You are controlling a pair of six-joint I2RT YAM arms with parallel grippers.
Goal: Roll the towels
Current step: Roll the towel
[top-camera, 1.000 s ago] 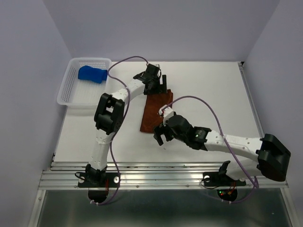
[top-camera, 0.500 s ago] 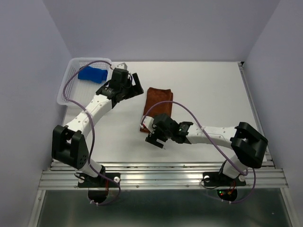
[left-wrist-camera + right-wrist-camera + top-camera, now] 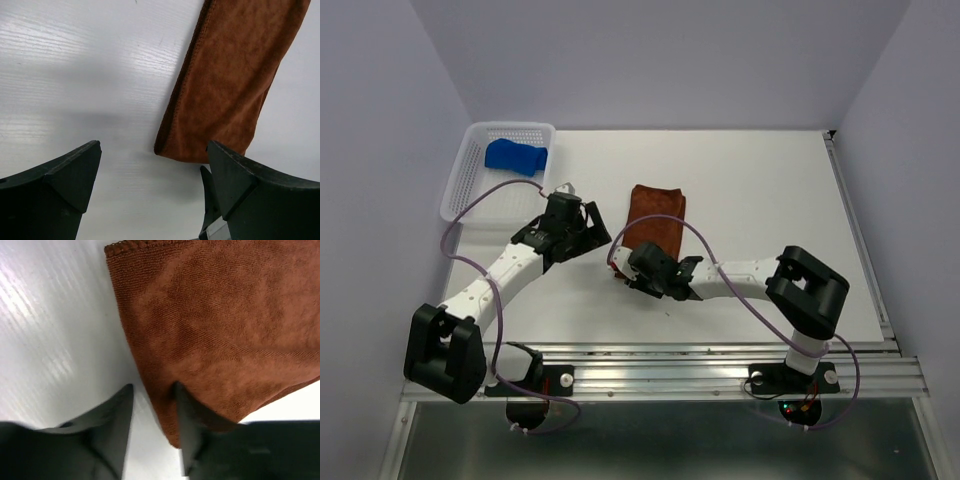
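Note:
A rust-brown towel (image 3: 655, 215) lies flat on the white table, its long side running away from me. A bright blue towel (image 3: 516, 157) lies bunched in the white basket (image 3: 460, 190) at the far left. My left gripper (image 3: 596, 232) hovers open to the left of the brown towel (image 3: 230, 85), whose near corner lies ahead of its spread fingers with nothing between them (image 3: 153, 150). My right gripper (image 3: 626, 268) is low at the near end of the brown towel (image 3: 215, 315). Its jaws (image 3: 152, 387) are narrowed but gapped, one finger on the cloth, one on the table.
The basket stands at the table's far left corner against the wall. Purple cables loop over both arms. A metal rail (image 3: 660, 370) runs along the near edge by the arm bases. Walls close in the left, right and far sides.
My left arm has pulled back from the towel's far end to its left side. My right gripper came down to the towel's near edge and its jaws narrowed.

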